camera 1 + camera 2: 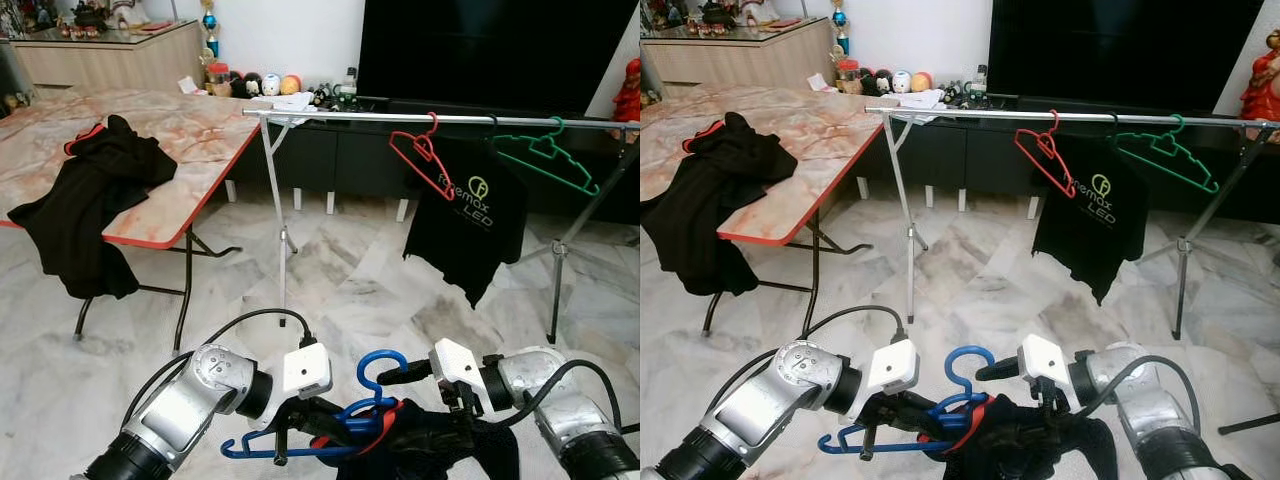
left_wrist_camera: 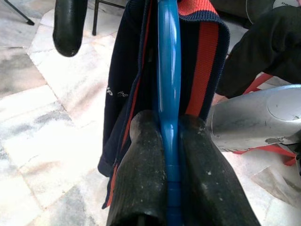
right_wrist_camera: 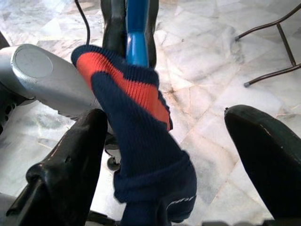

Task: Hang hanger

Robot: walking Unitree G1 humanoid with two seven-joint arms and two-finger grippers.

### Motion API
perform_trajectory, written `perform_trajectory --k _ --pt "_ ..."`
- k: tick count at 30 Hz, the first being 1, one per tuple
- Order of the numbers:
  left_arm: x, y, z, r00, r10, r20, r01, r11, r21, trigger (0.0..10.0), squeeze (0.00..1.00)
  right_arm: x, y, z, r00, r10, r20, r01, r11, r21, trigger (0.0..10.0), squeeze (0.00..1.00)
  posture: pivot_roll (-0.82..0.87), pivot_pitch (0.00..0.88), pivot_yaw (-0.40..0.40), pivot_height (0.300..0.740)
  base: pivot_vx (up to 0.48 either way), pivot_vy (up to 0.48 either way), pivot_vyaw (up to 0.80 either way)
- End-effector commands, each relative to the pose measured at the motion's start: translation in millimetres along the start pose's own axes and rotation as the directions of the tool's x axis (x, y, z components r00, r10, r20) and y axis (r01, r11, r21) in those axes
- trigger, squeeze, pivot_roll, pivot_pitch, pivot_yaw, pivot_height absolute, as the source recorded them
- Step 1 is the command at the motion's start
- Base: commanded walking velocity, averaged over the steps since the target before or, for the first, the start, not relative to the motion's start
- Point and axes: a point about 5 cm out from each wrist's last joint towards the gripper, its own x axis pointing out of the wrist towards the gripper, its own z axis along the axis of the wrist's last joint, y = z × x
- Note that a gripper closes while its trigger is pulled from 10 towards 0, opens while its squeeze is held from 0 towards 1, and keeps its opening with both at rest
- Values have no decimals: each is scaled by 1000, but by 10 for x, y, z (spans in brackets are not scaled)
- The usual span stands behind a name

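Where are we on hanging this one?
Done: the rail already carries a red hanger, a black shirt and a green hanger. In hand: left gripper clamps the blue hanger, navy shirt draped on; right gripper open around its collar. Left: lifting it onto the rail.

pale marble floor [image 1: 350,280] runs under a folding desk [image 1: 190,130] with a marbled top and red edge, black clothes [image 1: 90,210] draped over it. behind, a white wall [image 1: 290,35], a wooden sideboard [image 1: 110,60], a large dark television [image 1: 490,50] above a low black cabinet [image 1: 320,160].
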Motion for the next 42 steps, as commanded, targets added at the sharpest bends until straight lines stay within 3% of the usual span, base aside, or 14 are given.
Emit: perform_trajectory --k 1,4,5,12,42 --pt "3 3 162 999 -16 31 14 997 75 10000 0 -31 -38 37 1000 -20 17 20 1000 0 10000 0 11 0 -28 740 0 0 0" --pt "5 1 161 999 -17 31 15 997 75 10000 0 -30 -35 36 1000 -15 15 15 1000 1 10000 0 11 0 -28 740 0 0 0" --pt "9 -3 159 999 -17 31 15 997 75 10000 0 -27 -18 15 1000 7 -3 -7 1000 7 0 0 13 0 -30 740 0 0 0" --pt "14 -6 160 999 -19 31 16 997 78 10000 0 -11 53 -96 991 78 -105 -77 997 19 0 0 11 0 -30 740 0 0 0" --pt "51 31 145 1000 8 11 -9 996 91 10000 0 47 32 -130 989 55 -137 -53 998 16 0 0 13 0 -33 740 0 0 0"
